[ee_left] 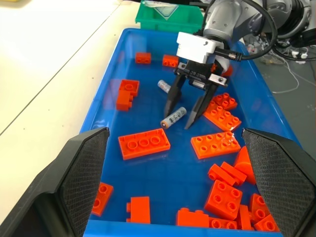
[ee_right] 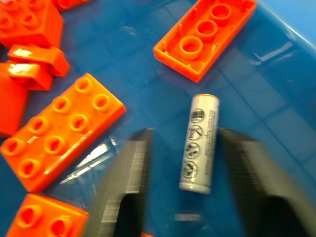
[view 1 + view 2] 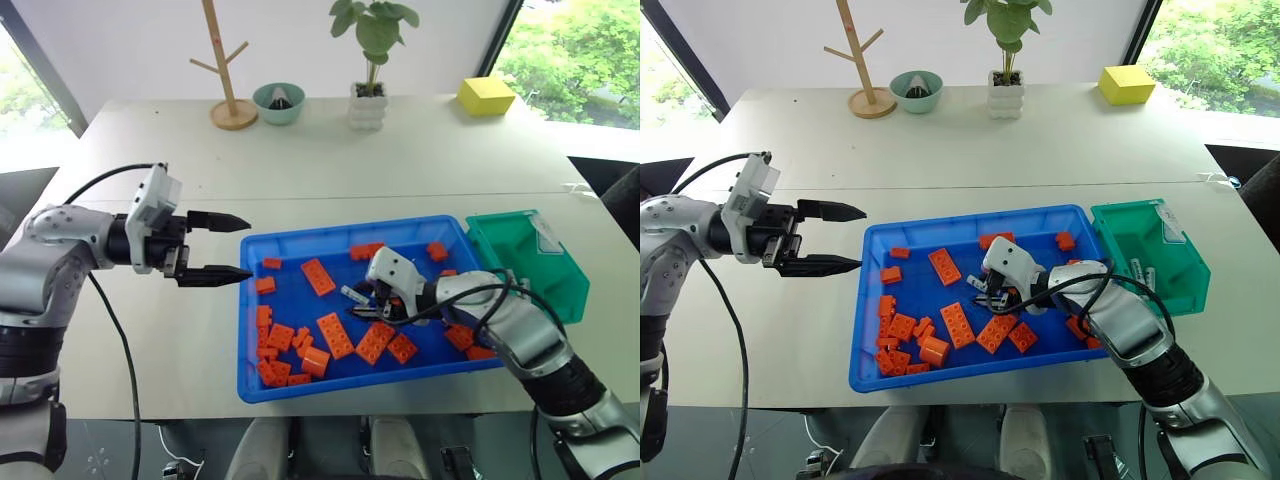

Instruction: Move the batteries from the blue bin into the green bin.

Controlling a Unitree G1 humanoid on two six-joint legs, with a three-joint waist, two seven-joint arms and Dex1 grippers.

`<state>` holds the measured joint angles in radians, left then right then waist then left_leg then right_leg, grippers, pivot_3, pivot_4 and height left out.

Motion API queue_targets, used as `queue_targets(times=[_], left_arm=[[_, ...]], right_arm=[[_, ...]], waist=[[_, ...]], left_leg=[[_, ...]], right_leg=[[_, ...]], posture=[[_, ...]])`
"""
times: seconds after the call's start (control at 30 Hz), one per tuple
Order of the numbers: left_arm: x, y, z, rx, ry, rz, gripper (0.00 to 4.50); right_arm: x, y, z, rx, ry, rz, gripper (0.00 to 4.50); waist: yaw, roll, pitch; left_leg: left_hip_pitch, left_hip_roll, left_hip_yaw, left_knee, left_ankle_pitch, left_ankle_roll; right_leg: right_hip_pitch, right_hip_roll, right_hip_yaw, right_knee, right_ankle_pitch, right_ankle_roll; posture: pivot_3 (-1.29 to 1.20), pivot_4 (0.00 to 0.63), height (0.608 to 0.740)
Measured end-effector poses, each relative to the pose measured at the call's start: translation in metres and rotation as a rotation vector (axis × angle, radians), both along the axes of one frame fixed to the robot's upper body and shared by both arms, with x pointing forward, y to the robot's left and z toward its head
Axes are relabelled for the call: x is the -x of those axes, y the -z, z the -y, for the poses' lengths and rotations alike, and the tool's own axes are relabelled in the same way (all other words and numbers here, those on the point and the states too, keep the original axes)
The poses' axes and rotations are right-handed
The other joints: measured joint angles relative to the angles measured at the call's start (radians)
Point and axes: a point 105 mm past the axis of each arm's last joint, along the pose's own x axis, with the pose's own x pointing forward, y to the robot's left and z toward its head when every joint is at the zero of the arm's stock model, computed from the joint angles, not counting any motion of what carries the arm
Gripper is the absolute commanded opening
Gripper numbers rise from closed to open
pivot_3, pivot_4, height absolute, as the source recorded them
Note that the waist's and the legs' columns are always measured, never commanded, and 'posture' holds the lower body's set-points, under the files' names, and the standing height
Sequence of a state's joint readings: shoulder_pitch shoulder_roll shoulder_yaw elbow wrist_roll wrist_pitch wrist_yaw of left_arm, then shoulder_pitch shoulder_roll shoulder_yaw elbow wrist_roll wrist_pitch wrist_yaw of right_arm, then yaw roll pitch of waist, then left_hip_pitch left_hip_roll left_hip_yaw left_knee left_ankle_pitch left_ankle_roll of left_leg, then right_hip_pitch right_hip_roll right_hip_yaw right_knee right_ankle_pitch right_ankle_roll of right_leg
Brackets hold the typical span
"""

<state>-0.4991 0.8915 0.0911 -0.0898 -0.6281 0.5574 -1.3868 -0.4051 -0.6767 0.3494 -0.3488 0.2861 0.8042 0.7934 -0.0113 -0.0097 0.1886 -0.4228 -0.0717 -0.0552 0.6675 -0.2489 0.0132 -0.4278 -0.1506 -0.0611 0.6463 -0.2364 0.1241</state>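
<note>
The robot's right claw (image 1: 180, 112) reaches down into the blue bin (image 3: 252, 300) on the pale worktop (image 3: 330, 160), its two black fingers (image 1: 171, 100) spread apart and straddling a battery (image 2: 199, 143) that lies flat on the bin floor between them; in the right wrist view a gap shows on either side of the cell, so the fingers are not clamped on it. A second battery (image 1: 164, 86) lies a little beyond the first, among scattered orange bricks (image 3: 335, 335). The left claw (image 3: 215, 248) hangs level over the worktop just outside the bin's left wall, its fingers wide apart and holding nothing. The green bin (image 3: 1180, 262) stands against the blue bin's right end, and at least two slim pale batteries (image 3: 1137, 270) lie inside it. At the worktop's far edge stand a wooden branch stand (image 3: 228, 65), a teal bowl (image 3: 279, 102), a potted plant (image 3: 368, 70) and a yellow block (image 3: 486, 95).
</note>
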Motion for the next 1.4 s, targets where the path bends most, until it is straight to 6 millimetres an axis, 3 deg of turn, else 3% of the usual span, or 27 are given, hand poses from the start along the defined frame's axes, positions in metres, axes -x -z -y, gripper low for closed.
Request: queue_targets(times=[0.03,0.17,0.27,0.33,0.43,0.53,0.67,0.73,0.8,0.83,0.97,1.1,1.2,1.3,1.4], left_arm=[[0.0,0.0,0.0,0.0,0.0,0.001,4.5],[-0.001,-0.005,0.001,-0.001,0.004,0.017,4.5],[-0.002,-0.005,0.003,0.0,0.006,0.021,4.5],[-0.002,-0.003,0.004,0.004,0.011,0.013,4.5],[-0.003,-0.002,0.005,0.004,0.013,0.008,4.5],[-0.003,0.0,0.006,0.008,0.015,0.0,4.5],[-0.005,0.0,0.008,0.015,0.025,-0.001,4.5],[-0.006,0.0,0.008,0.018,0.028,0.006,4.5],[-0.007,-0.001,0.008,0.018,0.028,0.011,4.5],[-0.008,-0.001,0.008,0.019,0.027,0.011,4.5],[-0.01,-0.002,0.012,0.02,0.038,0.022,4.5],[-0.01,-0.005,0.014,0.018,0.051,0.03,4.5],[-0.011,-0.005,0.015,0.019,0.06,0.026,4.5],[-0.011,-0.004,0.017,0.025,0.066,0.023,4.5],[-0.011,-0.004,0.019,0.028,0.069,0.024,4.5]], right_arm=[[0.002,0.0,-0.002,-0.003,-0.004,-0.007,0.07],[0.008,-0.006,-0.011,-0.058,-0.012,-0.055,0.09],[0.002,-0.033,-0.009,-0.133,0.017,-0.042,0.09],[-0.01,-0.062,0.006,-0.168,0.075,0.025,0.09],[-0.024,-0.1,0.054,-0.154,0.23,0.138,0.09],[-0.026,-0.121,0.129,-0.092,0.457,0.192,0.09],[-0.011,-0.112,0.187,-0.027,0.627,0.15,0.09],[-0.004,-0.104,0.206,-0.01,0.689,0.13,0.09],[0.003,-0.097,0.217,-0.01,0.728,0.106,1.13],[0.005,-0.094,0.219,-0.014,0.736,0.098,1.42],[0.005,-0.084,0.222,0.009,0.755,0.115,3.28],[-0.001,-0.088,0.22,0.035,0.71,0.143,3.28],[-0.015,-0.114,0.202,0.024,0.562,0.243,3.28],[-0.02,-0.138,0.16,0.057,0.261,0.347,3.28],[-0.022,-0.127,0.118,0.119,-0.028,0.337,3.28]], waist=[[0.0,0.0,0.0],[0.0,0.0,0.0],[0.0,0.0,0.0],[0.002,0.0,0.0],[0.018,0.0,0.0],[0.029,-0.001,0.0],[0.022,-0.001,0.0],[0.018,-0.001,0.0],[0.014,0.0,0.0],[0.012,0.0,0.0],[0.01,0.0,0.0],[0.011,0.0,0.0],[0.001,0.001,0.001],[-0.007,0.0,0.001],[-0.007,0.0,0.001]], left_leg=[[0.0,0.0,0.0,0.0,0.0,0.0],[0.0,0.0,0.0,0.0,0.0,0.0],[0.0,0.0,0.0,0.0,0.0,0.0],[0.0,0.0,0.0,0.0,0.0,0.0],[-0.001,0.0,0.0,0.0,0.0,0.0],[-0.002,0.0,0.0,0.0,0.0,0.0],[-0.001,0.0,0.001,0.0,0.0,0.001],[-0.001,0.0,0.002,0.0,0.0,0.001],[0.0,0.0,0.003,0.0,0.0,0.001],[0.001,0.001,0.003,0.0,0.0,0.001],[0.001,0.0,0.003,0.0,0.0,0.001],[0.001,0.0,0.003,0.0,0.0,0.001],[0.001,0.0,0.003,0.0,0.0,0.001],[0.002,0.001,0.003,0.0,0.0,0.001],[0.002,0.001,0.002,0.0,0.0,0.001]], right_leg=[[0.0,0.0,0.0,0.0,0.0,0.0],[0.0,0.0,0.0,0.0,0.0,0.0],[0.0,0.0,0.0,0.0,0.0,0.0],[0.0,0.0,0.0,0.0,0.0,0.0],[0.0,0.0,0.0,-0.001,0.0,0.0],[0.0,0.0,-0.001,-0.002,0.0,0.0],[0.0,-0.001,-0.001,-0.001,0.0,0.0],[0.0,-0.001,0.0,-0.001,0.0,0.0],[0.0,0.0,0.001,0.0,0.0,0.0],[0.0,0.0,0.001,0.001,0.0,0.0],[0.001,-0.001,0.001,0.0,0.0,0.0],[0.001,-0.001,0.001,0.0,0.0,0.0],[0.001,-0.001,0.001,0.0,0.0,0.0],[0.001,0.001,0.001,0.0,0.0,0.0],[0.001,0.0,0.001,0.0,0.0,0.0]], posture=[[0.0,0.15,0.702],[0.0,0.15,0.702],[0.0,0.15,0.702],[0.0,0.15,0.702],[0.0,0.15,0.702],[0.0,0.15,0.702],[0.0,0.15,0.702],[0.0,0.15,0.702],[0.0,0.15,0.702],[0.0,0.15,0.702],[0.0,0.15,0.702],[0.0,0.15,0.702],[0.0,0.15,0.702],[0.0,0.15,0.702],[0.0,0.15,0.702]])
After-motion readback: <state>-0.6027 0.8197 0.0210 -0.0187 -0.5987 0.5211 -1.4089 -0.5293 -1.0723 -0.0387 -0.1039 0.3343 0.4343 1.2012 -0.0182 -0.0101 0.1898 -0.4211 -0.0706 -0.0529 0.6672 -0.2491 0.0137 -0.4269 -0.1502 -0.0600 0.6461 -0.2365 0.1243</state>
